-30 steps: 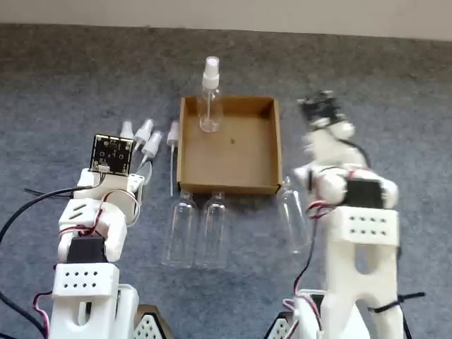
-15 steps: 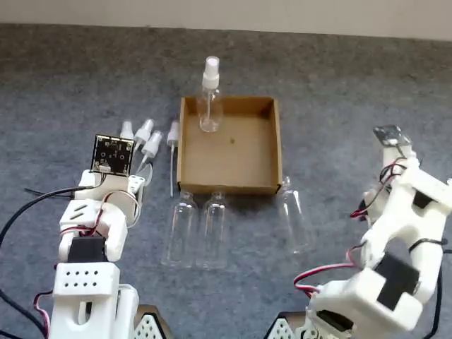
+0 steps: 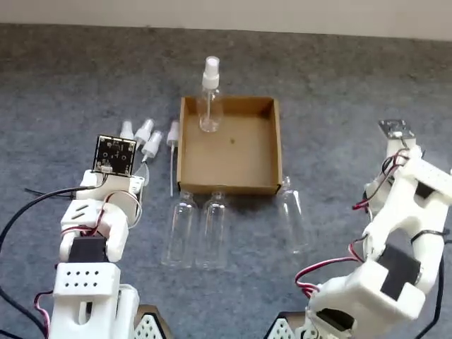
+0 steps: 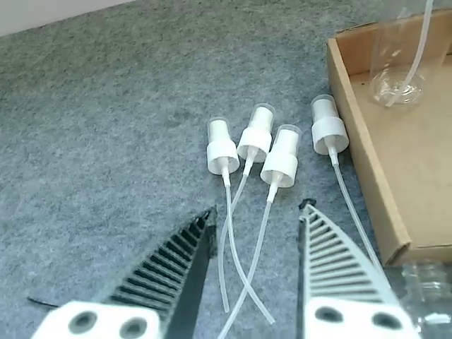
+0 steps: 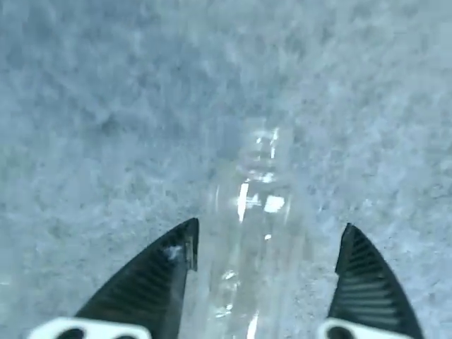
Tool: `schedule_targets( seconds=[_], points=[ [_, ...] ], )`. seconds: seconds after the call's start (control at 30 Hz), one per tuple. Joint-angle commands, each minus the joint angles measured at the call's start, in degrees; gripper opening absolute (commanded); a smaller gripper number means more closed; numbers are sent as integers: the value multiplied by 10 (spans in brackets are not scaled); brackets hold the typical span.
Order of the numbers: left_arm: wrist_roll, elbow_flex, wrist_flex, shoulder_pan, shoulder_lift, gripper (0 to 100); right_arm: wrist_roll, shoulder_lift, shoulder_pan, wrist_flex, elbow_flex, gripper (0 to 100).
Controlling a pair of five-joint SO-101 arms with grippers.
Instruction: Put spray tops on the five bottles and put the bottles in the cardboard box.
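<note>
My left gripper [image 4: 258, 209]: partly open with nothing in it. It hangs over the grey carpet [image 3: 85, 85], left of the box and just on the near side of the loose tops.
My right gripper [image 5: 269, 227]: released, fingers apart. A clear bottle [image 5: 248, 205] lies on the carpet in line with the gap, and neither finger appears to touch it. I cannot tell which bottle of the set it is.
Spray tops [image 4: 280, 162]: four lie in a loose row on the carpet just left of the box. Their white heads point far and their thin tubes trail toward me. The tubes of the left three cross under my left fingers.
Cardboard box [image 3: 267, 152]: open, in the middle of the table, between my two arms.
Capped bottle [image 3: 210, 99]: inside the box against its far wall, toward the left corner, with its white top on.
Bare bottles [image 3: 181, 229]: three without tops lie on the carpet at the box's near side, necks toward the box. Two are side by side near the left corner, and one [image 3: 293, 212] is apart at the right corner.
</note>
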Motion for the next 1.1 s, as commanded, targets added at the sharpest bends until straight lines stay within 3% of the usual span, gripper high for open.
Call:
schedule_targets(
  seconds=[0.0,0.17,0.47,0.83,0.9,1.07],
  points=[
    [4,-4,-11,11,-2,168,-43,28,-29,43,-91,249],
    [4,-4,-11,11,-2,168,-42,110,-42,96,-166,249],
    [4,-4,-11,11,-2,168,-22,160,-26,102,-201,240],
    [3,-7,-13,11,1,168,-4,183,-9,108,-206,7],
    [4,-25,-9,-3,4,165,-4,168,-7,129,-224,5],
    [6,-185,141,-69,104,168,-46,58,-36,156,-259,5]
  ],
)
